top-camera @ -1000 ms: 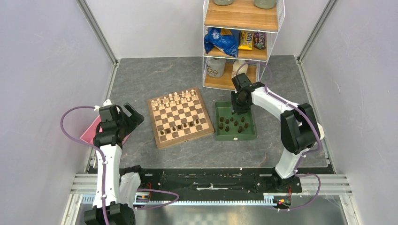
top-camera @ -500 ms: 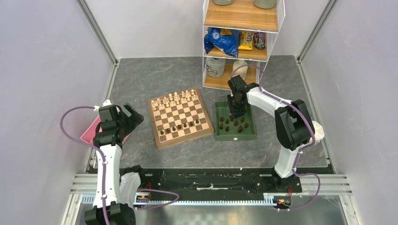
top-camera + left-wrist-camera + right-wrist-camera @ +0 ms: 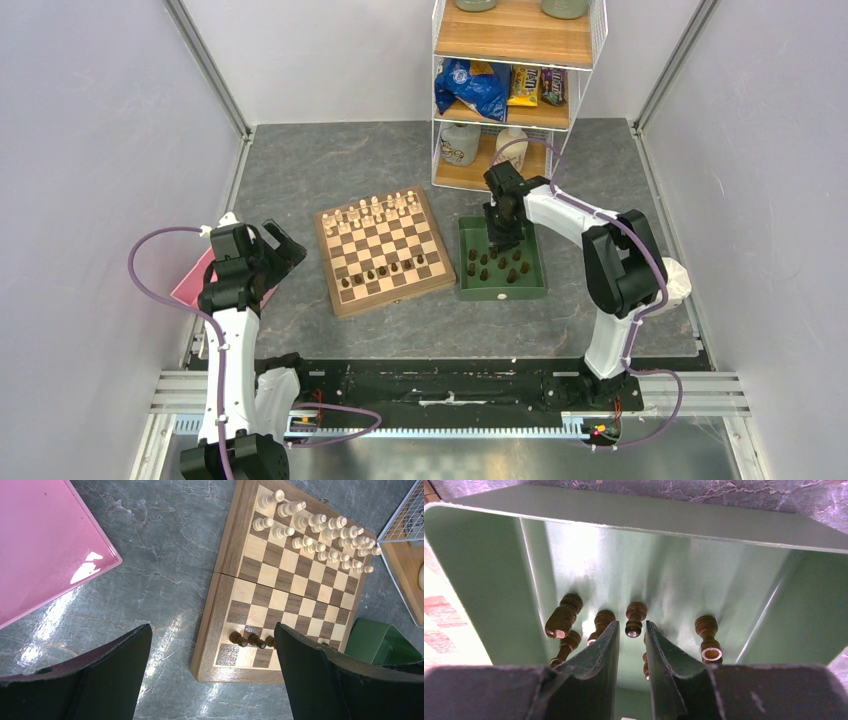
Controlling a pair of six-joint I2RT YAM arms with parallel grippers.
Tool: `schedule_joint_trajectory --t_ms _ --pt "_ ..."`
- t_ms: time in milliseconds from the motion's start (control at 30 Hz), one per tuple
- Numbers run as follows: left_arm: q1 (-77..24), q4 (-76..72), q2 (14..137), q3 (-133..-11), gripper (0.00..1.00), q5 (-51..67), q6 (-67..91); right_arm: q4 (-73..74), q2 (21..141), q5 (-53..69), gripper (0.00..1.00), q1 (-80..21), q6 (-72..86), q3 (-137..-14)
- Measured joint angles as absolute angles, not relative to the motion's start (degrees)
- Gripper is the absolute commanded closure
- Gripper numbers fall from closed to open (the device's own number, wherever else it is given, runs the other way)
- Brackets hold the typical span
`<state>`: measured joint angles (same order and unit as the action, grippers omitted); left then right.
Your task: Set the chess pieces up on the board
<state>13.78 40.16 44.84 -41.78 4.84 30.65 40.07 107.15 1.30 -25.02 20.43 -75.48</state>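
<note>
Chess pieces point(image 3: 634, 619) in green tray point(image 3: 674, 545)

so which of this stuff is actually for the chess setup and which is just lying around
For the job: dark pieces; board; green tray holding most of them; right gripper, down inside that tray.

Just lying about: pink tray; shelf with snack bags; cream pieces, lined up along the board's far side.

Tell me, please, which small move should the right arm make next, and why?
Probably keep closing the right gripper: its jaws are narrow but apart, and a dark chess piece in the green tray already stands between them.
</note>
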Motion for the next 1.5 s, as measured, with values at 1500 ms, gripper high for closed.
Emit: schedule_joint_trajectory --t_ms 1500 --pt "13.8 40.1 44.6 -41.8 0.01 5.1 30.7 41.2 107.8 -1.2 0.81 -43.2 22.5 -88.7"
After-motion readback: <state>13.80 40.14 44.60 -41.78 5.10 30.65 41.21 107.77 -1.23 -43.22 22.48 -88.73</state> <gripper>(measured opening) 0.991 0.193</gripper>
